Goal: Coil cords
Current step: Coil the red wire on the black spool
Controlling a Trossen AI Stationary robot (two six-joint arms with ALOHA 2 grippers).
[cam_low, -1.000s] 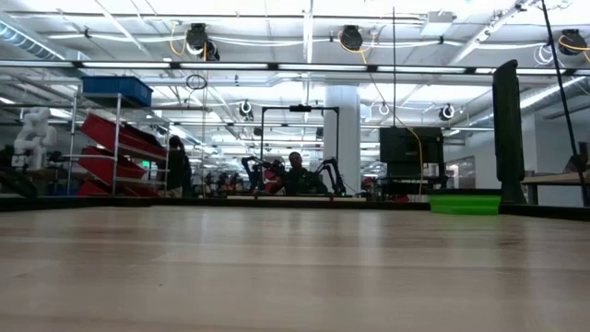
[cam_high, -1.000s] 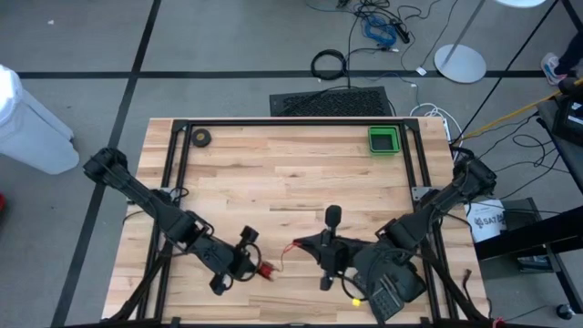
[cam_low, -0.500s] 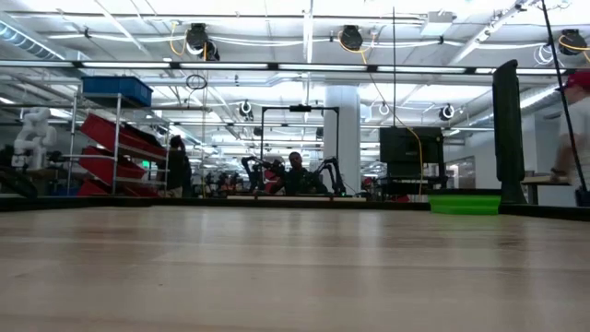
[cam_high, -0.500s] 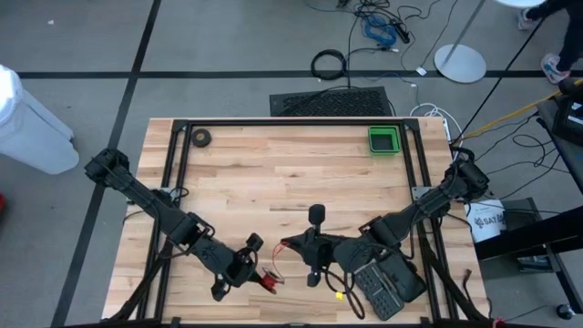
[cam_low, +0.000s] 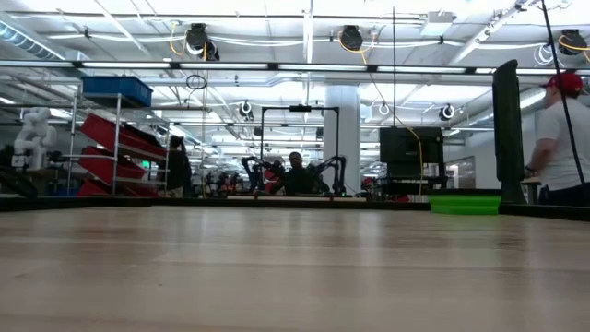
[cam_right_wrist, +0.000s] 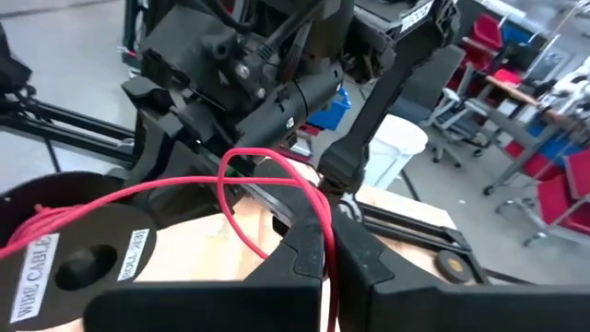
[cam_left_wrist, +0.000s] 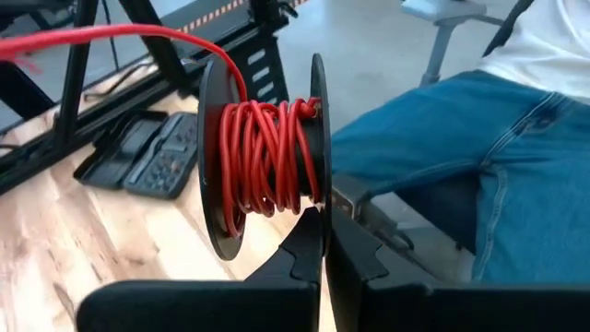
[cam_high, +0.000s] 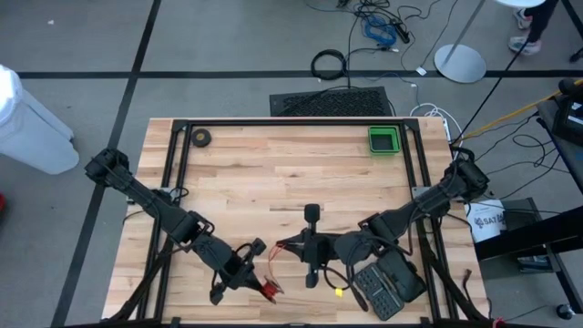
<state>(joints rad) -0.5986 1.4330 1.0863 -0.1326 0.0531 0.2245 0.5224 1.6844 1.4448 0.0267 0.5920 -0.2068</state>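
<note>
I have two pincers, both well above the near part of the pale wooden surface (cam_high: 291, 173), far from the small green plastic tray (cam_high: 383, 139) at the back.

My left pincer (cam_left_wrist: 321, 242) is pressed together on the rim of a black plastic spool wound with thin red wire (cam_left_wrist: 265, 157), the cords I am coiling. From above, the spool itself is hard to make out; only a red spot shows at the left pincer (cam_high: 258, 281), towards the front edge and left of the green tray.

My right pincer (cam_right_wrist: 328, 242) is pressed together on the red strand, which loops in front of it and runs off to the same black spool (cam_right_wrist: 78, 263). Its white label reads "WIRE CABLE"; smaller print beside it is too blurred to read, and the spool is cut off at the picture's edge. From above, the right pincer (cam_high: 311, 246) sits just right of the left one.

I count one green tray, one small dark ring-shaped tape roll (cam_high: 200, 138) along the back edge left of the tray, and one dark keypad-like case (cam_high: 387, 284) right of the pincers.

From surface height neither pincer shows; one person in a white shirt (cam_low: 560, 129) stands behind the tray, partly cut off.
</note>
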